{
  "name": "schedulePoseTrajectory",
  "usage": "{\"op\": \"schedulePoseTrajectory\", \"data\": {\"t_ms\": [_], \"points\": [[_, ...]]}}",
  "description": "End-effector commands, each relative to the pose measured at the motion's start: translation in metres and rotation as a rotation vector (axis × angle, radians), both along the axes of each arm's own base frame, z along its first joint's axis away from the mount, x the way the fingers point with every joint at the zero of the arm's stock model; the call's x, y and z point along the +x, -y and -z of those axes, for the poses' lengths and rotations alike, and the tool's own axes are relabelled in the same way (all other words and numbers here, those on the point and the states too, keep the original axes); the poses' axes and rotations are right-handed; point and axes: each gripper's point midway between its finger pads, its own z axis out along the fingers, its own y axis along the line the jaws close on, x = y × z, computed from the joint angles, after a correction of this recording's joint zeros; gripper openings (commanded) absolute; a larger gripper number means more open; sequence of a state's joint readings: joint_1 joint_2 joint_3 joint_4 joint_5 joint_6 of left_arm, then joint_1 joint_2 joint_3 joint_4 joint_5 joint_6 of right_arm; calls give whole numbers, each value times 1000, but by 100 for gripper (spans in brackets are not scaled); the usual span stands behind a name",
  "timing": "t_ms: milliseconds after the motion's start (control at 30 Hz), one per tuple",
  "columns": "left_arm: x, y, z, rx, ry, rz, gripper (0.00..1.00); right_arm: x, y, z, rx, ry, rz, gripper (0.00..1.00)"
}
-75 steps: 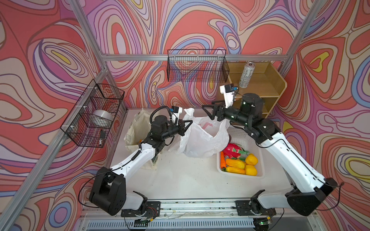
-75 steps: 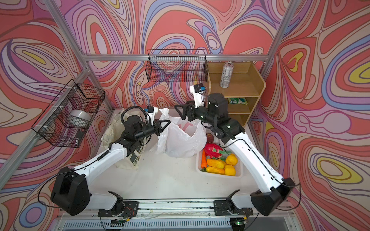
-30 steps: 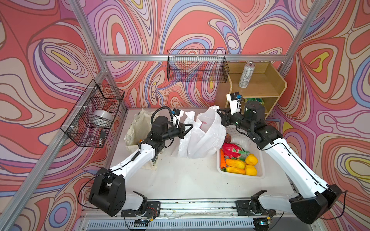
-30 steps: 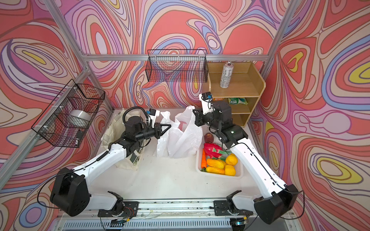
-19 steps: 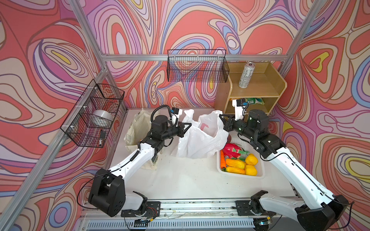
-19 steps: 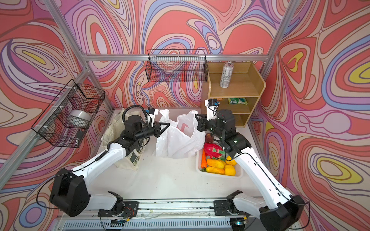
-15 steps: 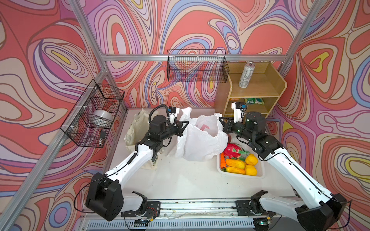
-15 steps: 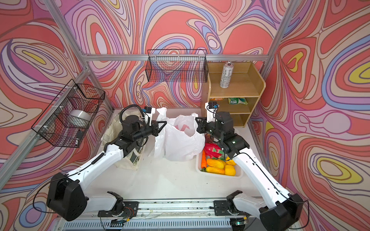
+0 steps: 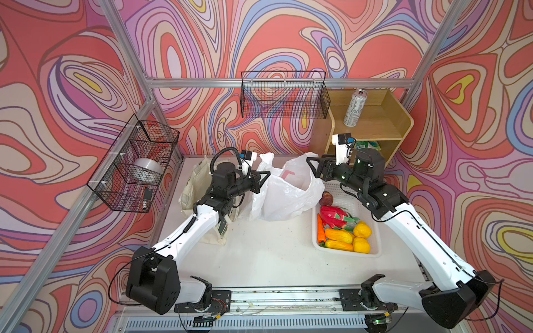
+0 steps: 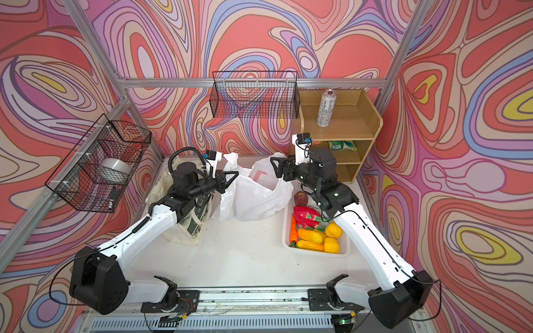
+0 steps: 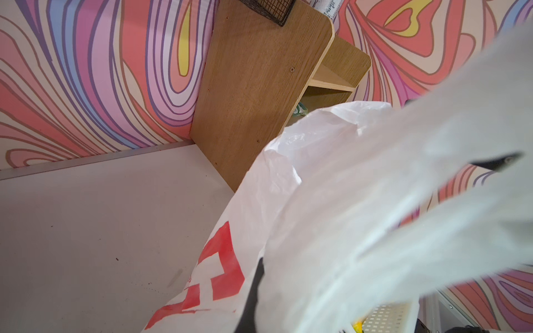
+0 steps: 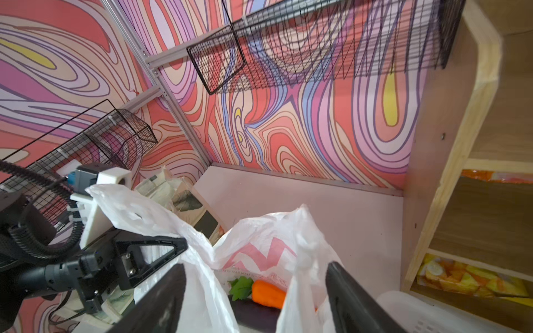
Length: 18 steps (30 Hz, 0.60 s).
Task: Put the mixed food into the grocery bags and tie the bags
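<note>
The white plastic grocery bag [image 9: 288, 193] [image 10: 256, 196] with red print stands at the back middle of the table, mouth open. My left gripper [image 9: 267, 174] [image 10: 236, 173] is shut on its left handle; in the left wrist view the bag [image 11: 360, 201] fills the right side of the frame and one dark finger [image 11: 253, 291] shows. My right gripper [image 9: 313, 167] [image 12: 256, 276] is open at the bag's right edge, and the loose right handle [image 12: 300, 253] rises between its fingers. Inside lie an orange carrot [image 12: 268, 291] and a purple eggplant [image 12: 253, 315]. The cream canvas tote [image 9: 199, 184] stands behind my left arm.
A white perforated basket [image 9: 375, 253] at the right holds a dragon fruit [image 9: 331, 213], a carrot [image 9: 320, 230] and yellow vegetables [image 9: 360, 230]. A wooden shelf [image 9: 403, 121] carries a silver can [image 9: 354, 111] and snack packets [image 10: 341, 145]. Wire baskets [image 9: 284, 95] hang on the walls.
My right gripper has opened and let go of the bag's right handle, having moved right toward the shelf. The bag's mouth has risen at its right rim. The left gripper keeps its hold.
</note>
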State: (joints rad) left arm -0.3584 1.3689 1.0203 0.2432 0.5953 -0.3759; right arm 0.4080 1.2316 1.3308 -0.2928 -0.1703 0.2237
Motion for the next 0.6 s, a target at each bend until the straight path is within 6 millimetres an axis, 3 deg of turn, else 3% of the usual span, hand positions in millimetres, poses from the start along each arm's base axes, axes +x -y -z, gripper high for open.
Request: {"op": "schedulePoseTrajectory", "data": {"t_ms": [0,233,567], "points": [[-2,5,-7,-54,8,61,0,3,16,-4,-97,66,35,81],[-2,8,-1,-58,-15,92,0,4,0,6,-109,124,-114,81],[-6,15,2,-72,-50,161,0,40,-30,23,-62,81,-234,80]]}}
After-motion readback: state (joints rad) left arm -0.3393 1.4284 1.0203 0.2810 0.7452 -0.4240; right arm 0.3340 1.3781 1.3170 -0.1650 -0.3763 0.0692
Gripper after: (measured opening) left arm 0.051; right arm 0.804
